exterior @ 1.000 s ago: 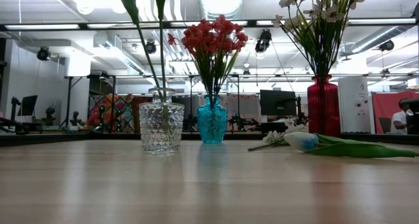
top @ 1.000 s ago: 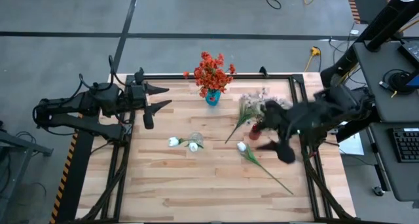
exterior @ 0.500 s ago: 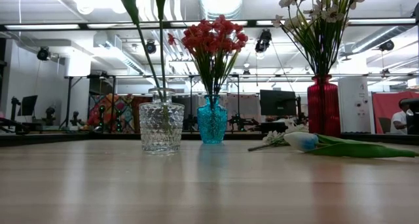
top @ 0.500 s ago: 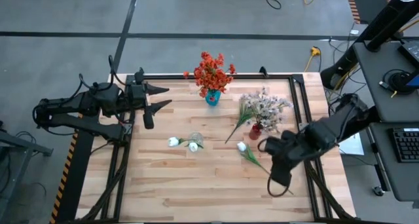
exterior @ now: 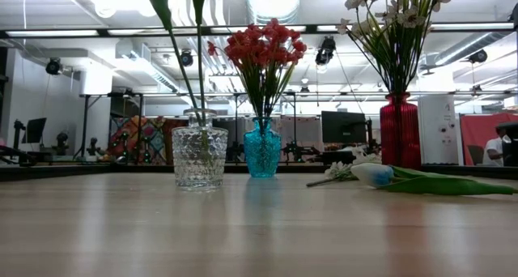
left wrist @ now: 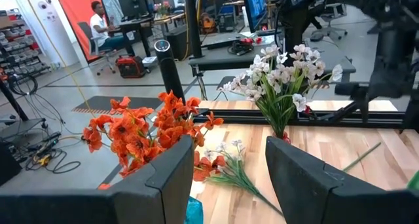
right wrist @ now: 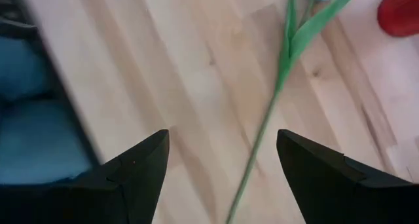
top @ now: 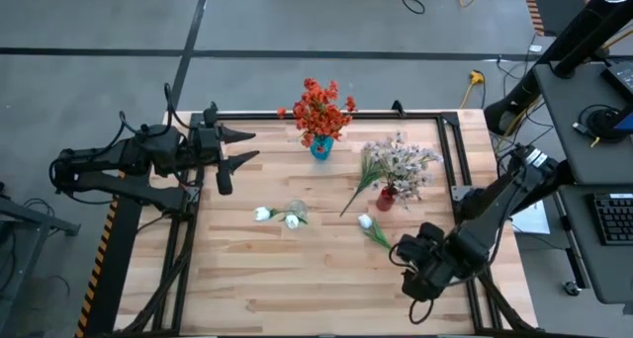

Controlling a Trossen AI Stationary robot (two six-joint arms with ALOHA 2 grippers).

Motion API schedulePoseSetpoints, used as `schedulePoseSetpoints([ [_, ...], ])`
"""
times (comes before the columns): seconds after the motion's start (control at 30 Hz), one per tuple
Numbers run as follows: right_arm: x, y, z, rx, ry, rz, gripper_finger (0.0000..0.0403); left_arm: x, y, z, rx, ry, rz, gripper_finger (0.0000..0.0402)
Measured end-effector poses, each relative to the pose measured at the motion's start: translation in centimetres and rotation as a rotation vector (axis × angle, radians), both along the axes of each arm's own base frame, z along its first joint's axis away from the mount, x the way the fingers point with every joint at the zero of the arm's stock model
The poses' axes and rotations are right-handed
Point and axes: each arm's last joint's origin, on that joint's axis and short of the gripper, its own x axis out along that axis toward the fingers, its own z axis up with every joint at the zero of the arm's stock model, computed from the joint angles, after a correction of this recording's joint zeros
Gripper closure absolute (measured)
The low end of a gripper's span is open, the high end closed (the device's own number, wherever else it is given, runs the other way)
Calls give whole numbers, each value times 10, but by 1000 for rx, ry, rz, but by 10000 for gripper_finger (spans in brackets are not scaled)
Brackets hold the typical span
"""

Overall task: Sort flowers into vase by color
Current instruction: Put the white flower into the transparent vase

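A white tulip lies flat on the table, bud (top: 365, 220) toward the red vase and stem (right wrist: 262, 129) running toward the near right corner. My right gripper (top: 415, 269) hovers open above that stem, pointing steeply down, its fingers (right wrist: 141, 165) either side without touching. Orange-red flowers (top: 318, 106) stand in a blue vase (exterior: 263, 147). Pink-white blossoms (top: 401, 160) stand in a red vase (exterior: 399, 131). White tulips (top: 277, 216) stand in a clear glass vase (exterior: 199, 157). My left gripper (top: 253, 145) waits open at the far left.
A loose pink-white spray (left wrist: 229, 168) lies on the table beside the red vase (right wrist: 400, 11). A black frame rail (top: 465, 190) borders the table. Bare wood lies between the glass vase and the near edge. People sit at desks in the room behind.
My right gripper has swung from beside the red vase toward the table's near right corner and come down, tipping to point steeply down and rolling about its own axis. It now hangs over the lying tulip's stem. Its fingers stay apart. The flowers have not moved.
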Motion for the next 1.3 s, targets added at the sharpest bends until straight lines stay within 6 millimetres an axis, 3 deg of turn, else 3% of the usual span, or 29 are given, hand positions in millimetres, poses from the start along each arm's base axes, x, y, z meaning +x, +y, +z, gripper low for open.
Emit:
schedulePoseSetpoints([
  [0.2,-9,2,-48,-63,-65,-55,134,1,0,-1,8,10,-1,229],
  [0.5,-19,-16,-105,-187,-153,-77,165,0,0,-3,9,31,-2,229],
  [0.7,-25,-24,-126,-227,-197,-75,179,0,0,-3,9,34,-2,229],
  [1.1,-27,-31,-146,-256,-342,-96,184,0,0,-3,9,34,-2,228],
  [1.3,-26,-31,-165,-300,-300,-93,184,0,0,-3,9,35,-2,229],
])
